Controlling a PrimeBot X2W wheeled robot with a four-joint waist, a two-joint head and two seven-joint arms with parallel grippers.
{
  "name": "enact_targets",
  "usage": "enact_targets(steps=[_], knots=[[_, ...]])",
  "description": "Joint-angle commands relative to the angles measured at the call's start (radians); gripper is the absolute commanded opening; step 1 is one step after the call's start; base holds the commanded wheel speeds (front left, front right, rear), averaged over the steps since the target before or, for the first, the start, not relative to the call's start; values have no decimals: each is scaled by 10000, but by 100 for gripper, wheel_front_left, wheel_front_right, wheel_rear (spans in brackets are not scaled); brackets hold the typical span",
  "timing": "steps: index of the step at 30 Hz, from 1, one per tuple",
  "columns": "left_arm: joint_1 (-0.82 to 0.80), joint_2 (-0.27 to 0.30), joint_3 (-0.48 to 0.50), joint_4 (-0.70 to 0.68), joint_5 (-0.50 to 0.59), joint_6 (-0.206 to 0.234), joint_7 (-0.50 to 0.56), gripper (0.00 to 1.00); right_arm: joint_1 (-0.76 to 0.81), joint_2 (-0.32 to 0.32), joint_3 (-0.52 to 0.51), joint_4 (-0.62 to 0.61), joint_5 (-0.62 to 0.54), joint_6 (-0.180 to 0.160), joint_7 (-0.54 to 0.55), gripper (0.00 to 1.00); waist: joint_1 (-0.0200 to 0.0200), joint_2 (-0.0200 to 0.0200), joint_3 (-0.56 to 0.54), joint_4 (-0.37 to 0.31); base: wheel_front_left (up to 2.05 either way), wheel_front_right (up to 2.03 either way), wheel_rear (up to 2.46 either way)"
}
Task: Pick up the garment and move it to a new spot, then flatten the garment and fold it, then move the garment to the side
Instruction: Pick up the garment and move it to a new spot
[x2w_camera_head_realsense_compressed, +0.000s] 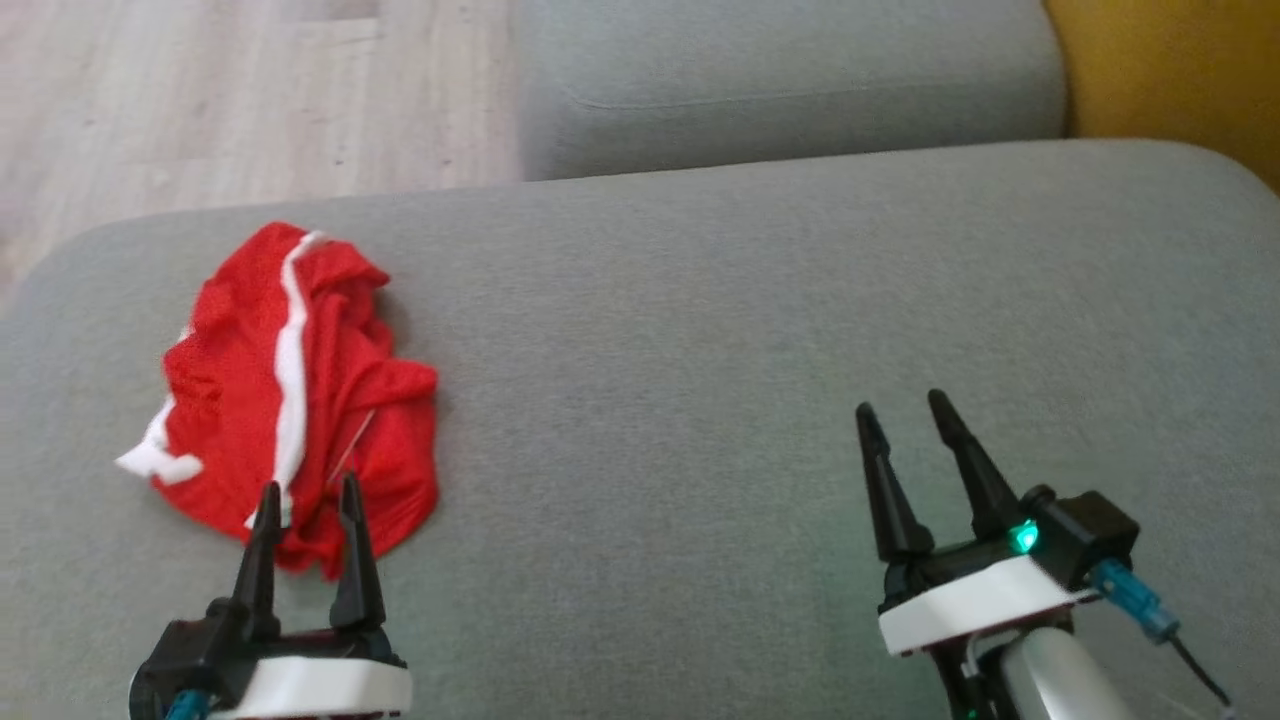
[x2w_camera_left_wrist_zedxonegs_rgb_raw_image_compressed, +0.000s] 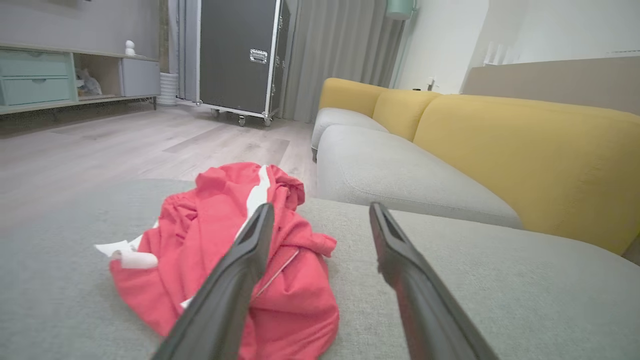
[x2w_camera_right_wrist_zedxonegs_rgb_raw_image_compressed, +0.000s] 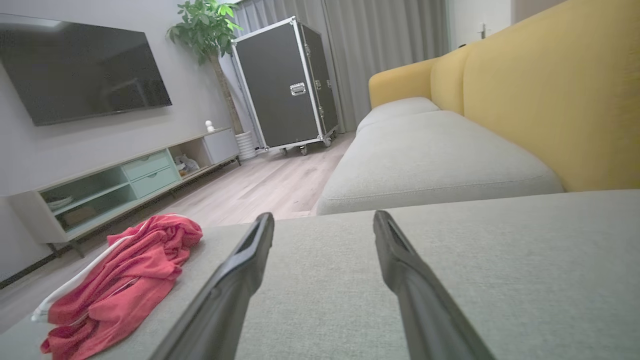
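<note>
The crumpled red mesh garment with a white side stripe (x2w_camera_head_realsense_compressed: 300, 390) is lying in a loose heap on the grey fabric sofa cushion (x2w_camera_head_realsense_compressed: 700, 330), beside the cushion's left edge and reaching toward its far left corner. Nothing is gripping it, so the first step, picking it up, looks to be only just beginning. The next move is calling for the left pincer (x2w_camera_head_realsense_compressed: 309, 487) to drop onto the heap's near hem, gather a thick bunch of cloth rather than one thin layer, and close firmly before lifting toward the bare middle of the cushion. That left pincer is standing wide, its two dark fingers pointing away from the robot with their tips over the garment's near edge; whether they are touching the cloth cannot be told. The right pincer (x2w_camera_head_realsense_compressed: 900, 404) is also gaping wide and holding nothing, hovering over bare cushion toward the right side, well apart from the garment, its fingers leaning slightly leftward.
</note>
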Motion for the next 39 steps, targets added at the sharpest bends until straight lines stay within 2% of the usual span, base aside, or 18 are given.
enact_targets(steps=[1, 9, 18, 32, 36, 39], knots=[[-242, -3, 422, -315, 29, 65, -93, 100, -163, -56, 325, -360, 75, -7, -93, 100, 0, 0, -121, 303, 0, 0, 0], [134, -4, 713, -344, 154, 132, -93, 100, 45, -56, 784, -297, 208, -7, -93, 100, 0, 0, -489, 1276, 0, 0, 0], [406, -4, 993, -381, 254, 61, -93, 100, 238, -56, 1228, -183, 547, -7, -93, 100, 0, 0, -775, 2031, 0, 0, 0], [373, 1, 1154, -129, 346, -154, -93, 100, 252, -56, 1556, -114, 800, -7, -93, 100, 0, 0, -655, 2159, 0, 0, 0], [-301, 394, 757, 448, 722, -394, -17, 100, 54, -56, 1407, -170, 706, -7, -93, 100, 0, 0, -188, 2065, 0, 0, 0], [-1501, 1119, -17, 1177, 958, -595, 989, 100, -168, -56, 1085, -244, 590, -7, -93, 100, 0, 0, 364, 1983, 0, 0, 0]])
